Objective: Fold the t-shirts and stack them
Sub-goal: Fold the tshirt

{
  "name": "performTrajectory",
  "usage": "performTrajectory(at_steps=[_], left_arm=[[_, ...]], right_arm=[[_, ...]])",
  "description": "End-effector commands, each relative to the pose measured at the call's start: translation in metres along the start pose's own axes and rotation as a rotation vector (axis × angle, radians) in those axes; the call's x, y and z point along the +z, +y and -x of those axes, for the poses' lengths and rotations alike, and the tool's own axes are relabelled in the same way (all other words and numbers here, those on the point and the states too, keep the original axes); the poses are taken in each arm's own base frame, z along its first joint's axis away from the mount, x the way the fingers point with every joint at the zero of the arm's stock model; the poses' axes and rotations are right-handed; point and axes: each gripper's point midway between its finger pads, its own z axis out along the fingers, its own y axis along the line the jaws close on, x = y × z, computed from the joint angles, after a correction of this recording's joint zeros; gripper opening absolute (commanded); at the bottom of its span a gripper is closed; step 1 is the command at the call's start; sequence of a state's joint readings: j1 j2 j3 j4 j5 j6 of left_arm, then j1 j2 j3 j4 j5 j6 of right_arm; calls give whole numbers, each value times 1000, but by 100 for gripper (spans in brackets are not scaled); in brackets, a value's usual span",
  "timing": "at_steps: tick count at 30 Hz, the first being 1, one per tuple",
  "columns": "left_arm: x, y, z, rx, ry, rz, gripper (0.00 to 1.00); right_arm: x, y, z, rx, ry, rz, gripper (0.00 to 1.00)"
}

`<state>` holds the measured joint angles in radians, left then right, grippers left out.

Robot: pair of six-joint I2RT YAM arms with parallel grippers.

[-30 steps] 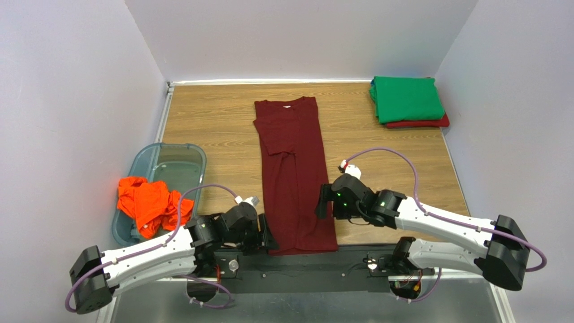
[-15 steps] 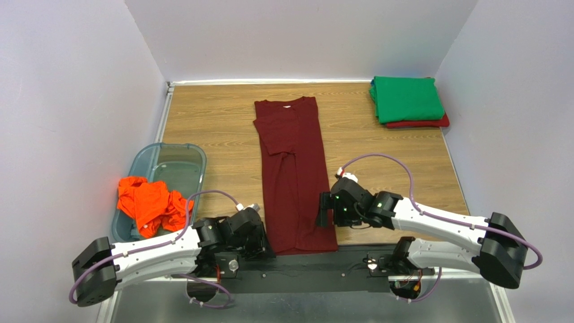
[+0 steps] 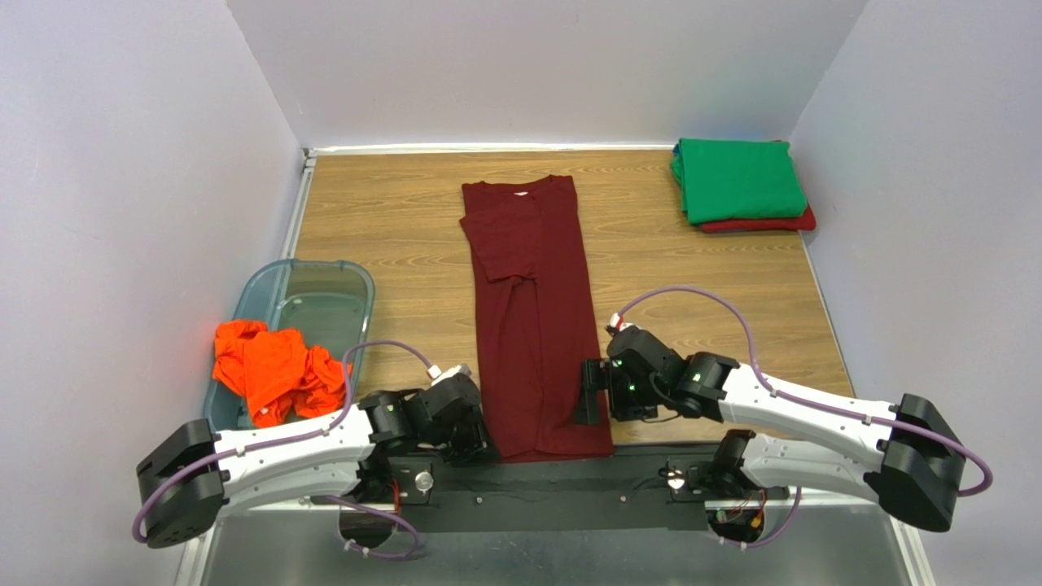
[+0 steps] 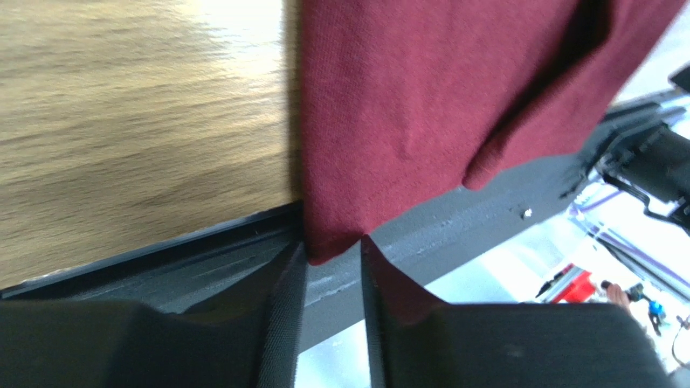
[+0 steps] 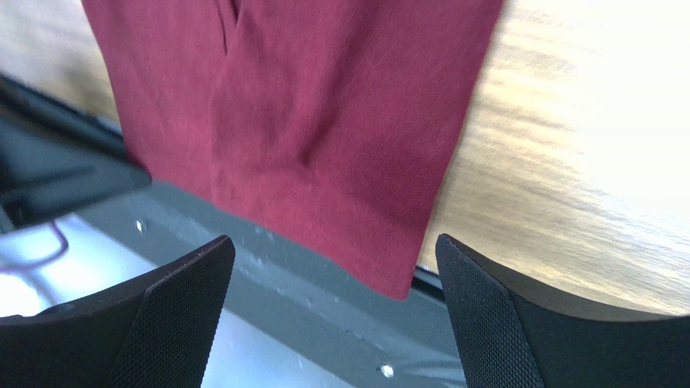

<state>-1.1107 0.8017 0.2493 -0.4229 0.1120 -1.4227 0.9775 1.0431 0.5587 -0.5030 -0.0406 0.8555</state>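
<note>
The dark maroon t-shirt (image 3: 538, 318) lies folded into a long strip down the middle of the wooden table, its hem hanging over the near edge. My left gripper (image 3: 481, 443) is at the hem's left corner. In the left wrist view that corner (image 4: 332, 242) sits between the narrowed fingertips of the left gripper (image 4: 332, 252), with a gap still showing between the pads. My right gripper (image 3: 592, 397) stands wide open by the hem's right corner; the right wrist view shows the cloth (image 5: 324, 121) just beyond the right gripper (image 5: 334, 240). A folded green t-shirt (image 3: 739, 178) rests on a red one (image 3: 771, 225) at the back right.
A clear teal bin (image 3: 321, 299) stands at the left with a crumpled bright orange t-shirt (image 3: 275, 370) draped over its near end. A dark metal rail (image 3: 550, 470) runs along the table's near edge under the hem. Grey walls close in on three sides.
The left gripper slid toward the hem's left corner and its jaws narrowed around it. The right gripper moved nearer and down to the hem's right corner, still wide open.
</note>
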Motion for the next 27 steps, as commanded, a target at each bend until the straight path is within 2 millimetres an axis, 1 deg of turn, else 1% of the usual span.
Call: performTrajectory(at_steps=[1,2,3,4,6,10,12,16,17,21,23,25,27], left_arm=[[3,14,8,-10,-48,102,35],[5,13,9,6,-46,111,29],[6,10,9,17,-45,102,24],[7,10,9,24,-37,113,14],[8,9,9,32,-34,118,0],[8,6,9,46,-30,120,0],[7,4,10,47,-34,107,0],[6,-1,10,39,-39,67,0],[5,-2,9,37,-40,53,0],[0,-6,13,35,-62,31,0],[-1,-4,13,34,-68,34,0],[-1,-7,14,35,-74,18,0],[-1,-6,13,35,-68,12,0]], right_arm=[[-3,-1,-25,-46,113,50,100],[-3,1,-33,-48,152,68,100],[-2,-2,-38,-47,174,67,100],[-2,-3,-44,-42,202,68,100],[-1,-7,-51,-36,235,59,100],[-1,-17,-68,-26,318,28,98],[-1,-21,-71,-29,326,13,97],[2,-26,-71,-24,326,-14,89],[2,-26,-71,-22,327,-18,84],[6,-32,-73,-8,339,-50,76],[9,-35,-76,2,348,-70,70],[11,-37,-73,7,334,-80,61],[14,-38,-69,20,308,-95,57]])
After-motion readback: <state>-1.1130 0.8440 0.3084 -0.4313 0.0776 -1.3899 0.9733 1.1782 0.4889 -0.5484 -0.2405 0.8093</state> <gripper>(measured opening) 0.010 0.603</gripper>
